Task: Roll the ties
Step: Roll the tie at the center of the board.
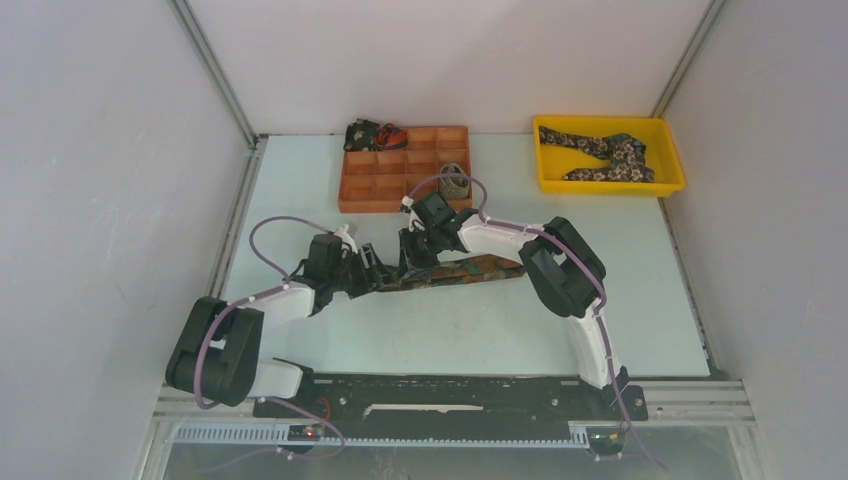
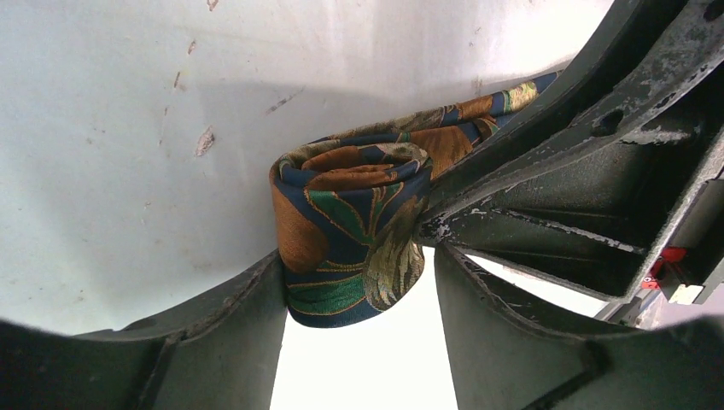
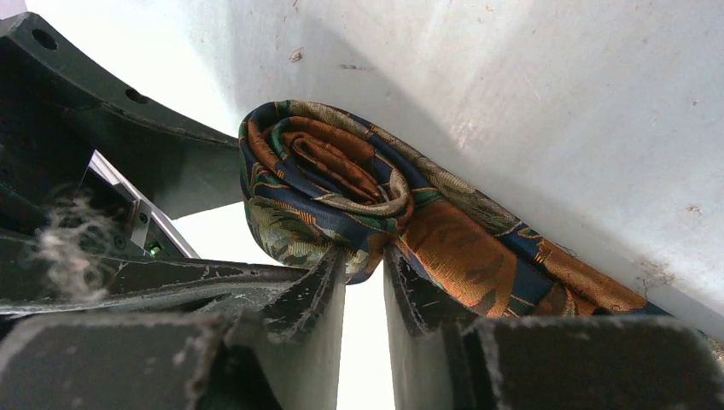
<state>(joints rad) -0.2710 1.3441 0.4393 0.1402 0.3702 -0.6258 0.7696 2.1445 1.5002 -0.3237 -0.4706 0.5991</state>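
Nearest in, the left end effector (image 1: 371, 272) reaches to the middle of the counter (image 1: 450, 335) from eight o'clock. It has the coil (image 2: 350, 231) between its fingers (image 2: 222, 342), one against each side of the roll: a wide grip, right across the bundle. That coil is the rolled-up end of the tie (image 1: 470, 268), navy with rust and green leaf shapes, wound tight, the spiral plain in the right wrist view.

Just past it, the right end effector (image 1: 413, 250) drops in from three o'clock, nearly nose to nose with the left. Its fingers (image 3: 318, 290) stand almost together and nip the outer layer at the bottom edge of the same coil. That's a narrow pinch on fabric.

The unrolled length of the tie lies flat on the counter and runs away from the coil toward three o'clock, passing under the right arm.

Farther back at twelve o'clock sits the orange organizer (image 1: 372, 188). It holds a small olive roll (image 1: 455, 187) in a compartment on its right side and a dark floral bundle (image 1: 368, 135) with a flash of red at its far left corner.

Out at two o'clock, the yellow tray (image 1: 610, 186) holds dark floral ties (image 1: 612, 152), loose and unrolled.
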